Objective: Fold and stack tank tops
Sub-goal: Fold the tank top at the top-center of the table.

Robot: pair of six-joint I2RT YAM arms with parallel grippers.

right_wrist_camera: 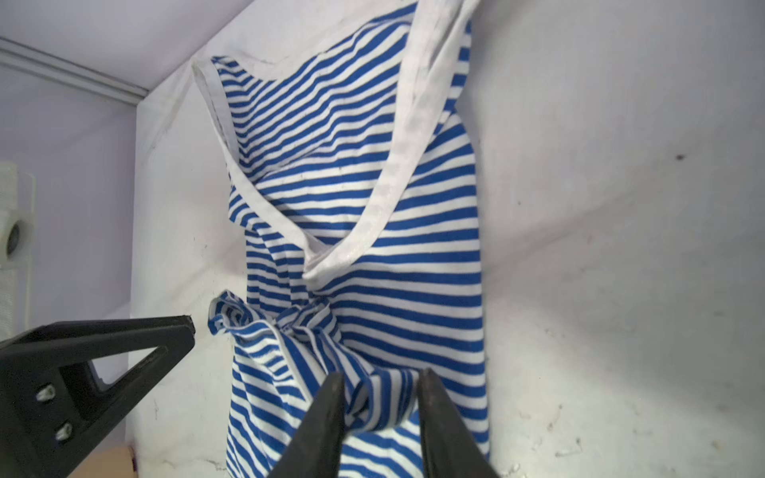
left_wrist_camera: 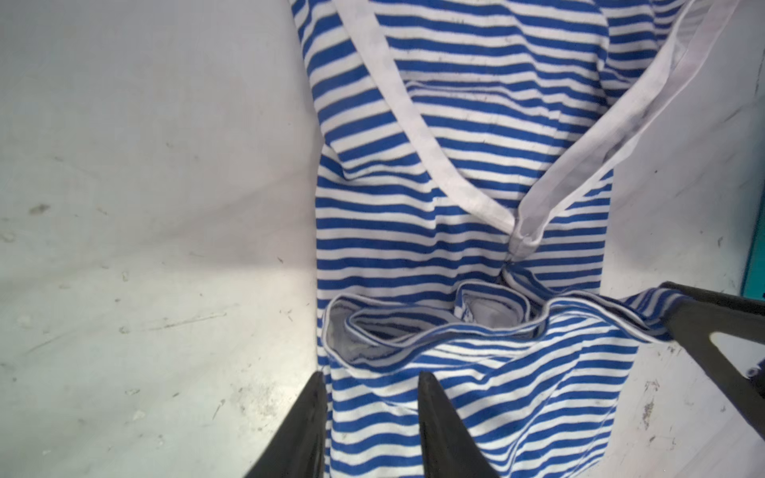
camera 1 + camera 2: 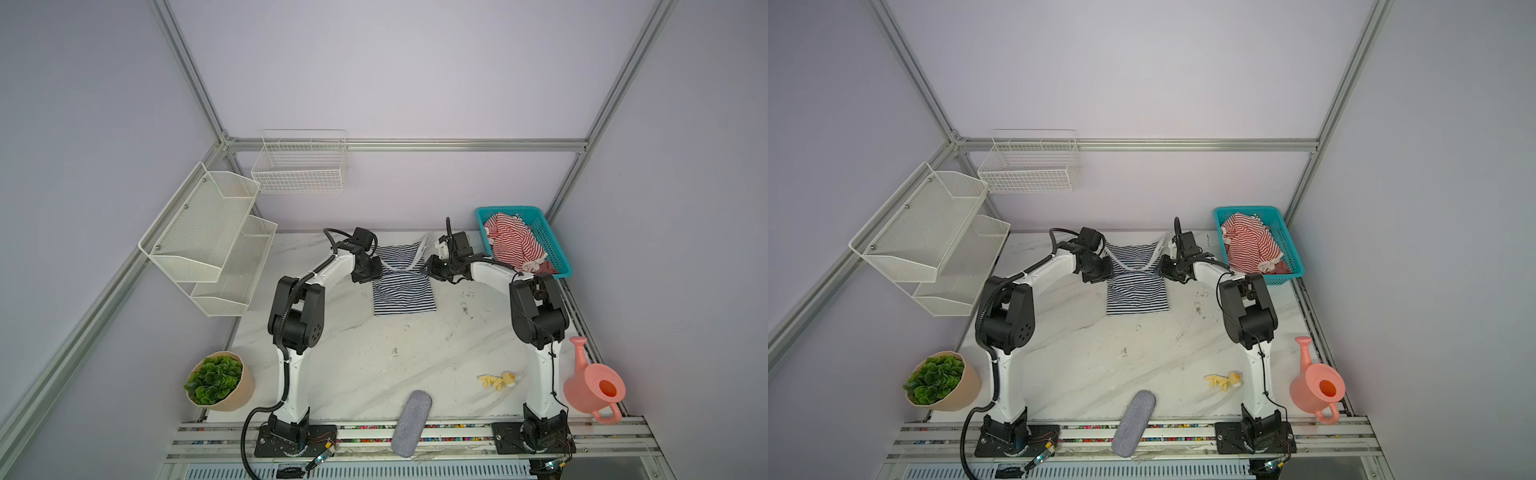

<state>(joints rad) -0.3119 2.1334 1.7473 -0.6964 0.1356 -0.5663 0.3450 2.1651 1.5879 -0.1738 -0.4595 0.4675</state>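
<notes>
Navy tank top (image 3: 403, 286): sits on the marble table (image 3: 374, 365), a bit below the middle of both top views, between the two arms. Straps point at the top of the frame and a folded edge faces the bottom.
Long axis: runs up-and-down the frame, so the arms work across it, one per side.
Hem: doubled up over the body, with its edge lying crossways right under the V of the white neck trim (image 2: 428, 136). It's a bit lumpy, not flat.
Left gripper (image 2: 371, 385): fingers apart, straddling the hem corner at the shirt's left-of-frame edge. The cloth lies slack between them, nothing pinched.
Right gripper (image 1: 381, 380): fingers apart too, with a scrunched wad of the hem's other corner sitting in the gap. It doesn't look clamped, though the wad hides the inner faces.
Who's nearer: dead even. Each arm is at its own corner, and both are about equally near the straps.
What the next move hangs on: probably the strap end, which lies past the fingertips toward the top of the frame. Either both arms reach up-frame for it, or they smooth that lumpy hem first.
Red tank top (image 3: 515, 245): crumpled in the teal basket (image 3: 505, 209) at the upper right, just beside the right arm. It's not folded yet, so the right arm looks like the obvious one to fetch it.
</notes>
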